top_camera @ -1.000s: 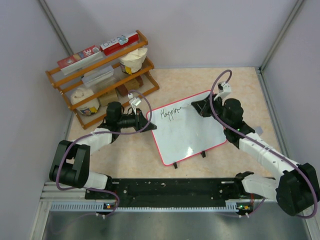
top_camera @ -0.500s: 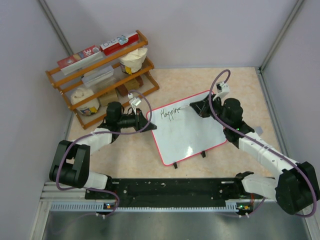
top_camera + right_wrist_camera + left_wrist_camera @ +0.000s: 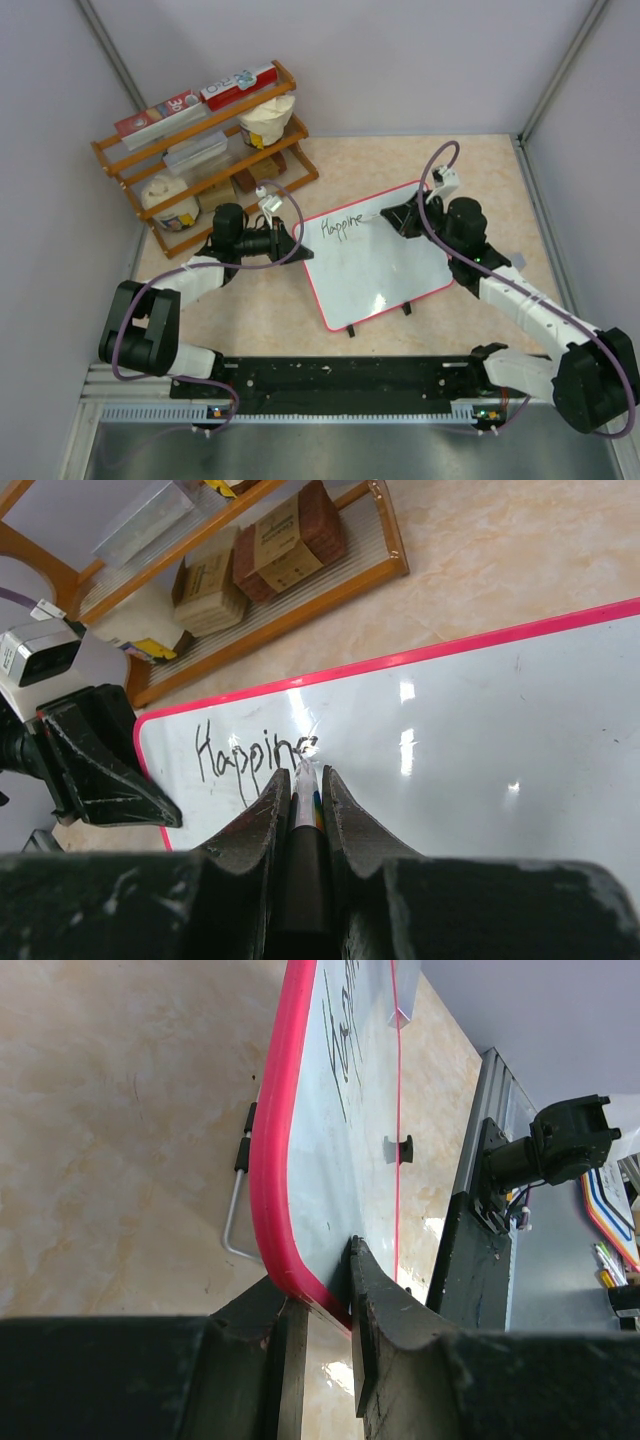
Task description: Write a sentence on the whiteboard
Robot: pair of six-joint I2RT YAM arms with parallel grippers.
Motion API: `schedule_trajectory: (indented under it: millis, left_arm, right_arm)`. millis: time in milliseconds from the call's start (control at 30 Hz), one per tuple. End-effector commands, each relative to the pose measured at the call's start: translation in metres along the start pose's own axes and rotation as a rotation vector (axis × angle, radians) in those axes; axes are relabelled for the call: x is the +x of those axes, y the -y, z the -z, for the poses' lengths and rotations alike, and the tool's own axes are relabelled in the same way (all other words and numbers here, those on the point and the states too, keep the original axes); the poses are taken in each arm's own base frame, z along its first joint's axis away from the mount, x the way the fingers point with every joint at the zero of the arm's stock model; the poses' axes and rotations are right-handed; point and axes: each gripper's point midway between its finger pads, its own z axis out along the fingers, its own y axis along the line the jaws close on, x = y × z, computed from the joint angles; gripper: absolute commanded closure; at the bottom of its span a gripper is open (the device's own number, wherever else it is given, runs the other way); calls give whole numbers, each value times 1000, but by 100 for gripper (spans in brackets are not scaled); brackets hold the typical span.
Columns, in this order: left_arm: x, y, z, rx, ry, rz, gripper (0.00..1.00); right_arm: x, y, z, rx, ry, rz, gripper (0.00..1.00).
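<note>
Black ink reads "Happine" so far, so the sentence (image 3: 341, 227) is less than half done. What does the next stroke need? (M.)

Light, even contact, in my judgement. The right gripper (image 3: 305, 780) is clamped tight on the marker (image 3: 305, 815), whose tip meets the whiteboard (image 3: 480, 750) right at the end of the last letter. The next letter should start just beside it on the same baseline — small strokes, no extra downward push, or the line will blot or the board will rock on its feet. (R.)

Is the board steadied? (M.)

Yes. The left gripper (image 3: 325, 1290) has its jaws set narrow across the red rim at the board's corner, one finger on each face. I would hold that clamp as it is while the pen moves. (R.)

Where does everything lie? (M.)

From above, the whiteboard (image 3: 380, 270) sits mid-worktop (image 3: 480, 165), turned at an angle, near the wooden shelf rack (image 3: 200, 150). The left gripper (image 3: 292, 243) is at its left corner, just beside the first letter; the right gripper (image 3: 395, 217) hangs over the far edge. The words run between the two — the rest of the board below is bare. (R.)
</note>
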Motion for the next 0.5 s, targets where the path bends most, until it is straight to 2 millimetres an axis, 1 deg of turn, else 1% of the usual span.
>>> schedule_trajectory:
  millis: [0,267,467]
  left_arm:
    - [10,-10,-5,-33,-25,-113,100]
    - [9,-10,-5,-33,-25,-113,100]
    - [10,-10,-5,-34,-26,-112,100]
  right_arm:
    - [-4,9,5,44,13,33,100]
    - [-12,11,7,71,37,40,100]
    - [-26,5,6,66,70,42,100]
